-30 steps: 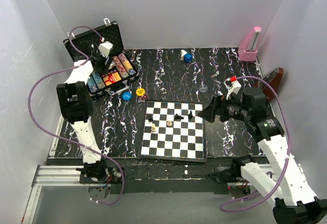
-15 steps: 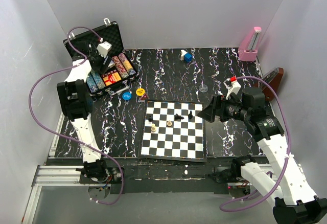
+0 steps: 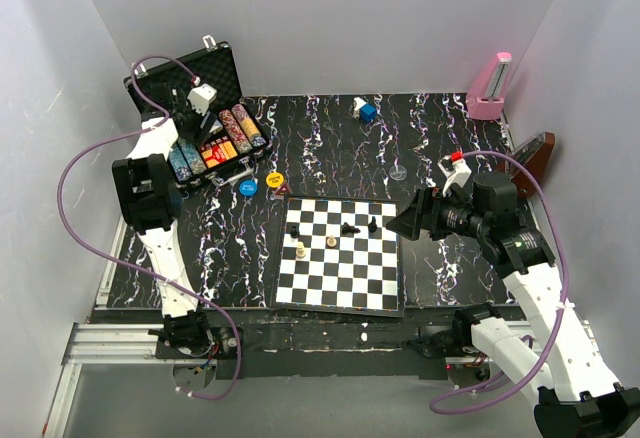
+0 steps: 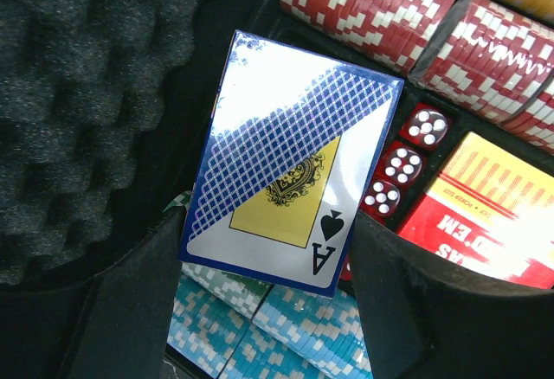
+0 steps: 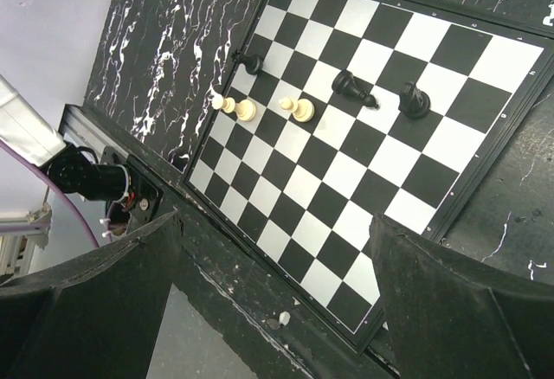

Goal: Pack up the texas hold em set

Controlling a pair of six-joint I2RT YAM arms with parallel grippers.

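Note:
The black case (image 3: 216, 66) stands open at the back left, foam lid (image 4: 78, 93) up. It holds rows of chips (image 3: 243, 128), a red-yellow card box (image 4: 493, 215) and red dice (image 4: 405, 152). My left gripper (image 3: 190, 123) is over the case, shut on a blue ace-of-spades card box (image 4: 290, 163), held above the blue chips (image 4: 260, 336). A yellow disc (image 3: 274, 178) and a blue disc (image 3: 248, 187) lie on the table in front of the case. My right gripper (image 3: 400, 223) is open and empty, above the chessboard's right edge (image 5: 450, 223).
The chessboard (image 3: 340, 253) with several pieces lies centre front. A pink metronome (image 3: 490, 88) stands back right, a brown object (image 3: 540, 153) beside the right wall. A small blue-and-white object (image 3: 365, 110) and a clear disc (image 3: 398, 172) lie on the marbled table.
My left gripper has shifted slightly left over the case with the blue card box in it. The right arm has barely moved.

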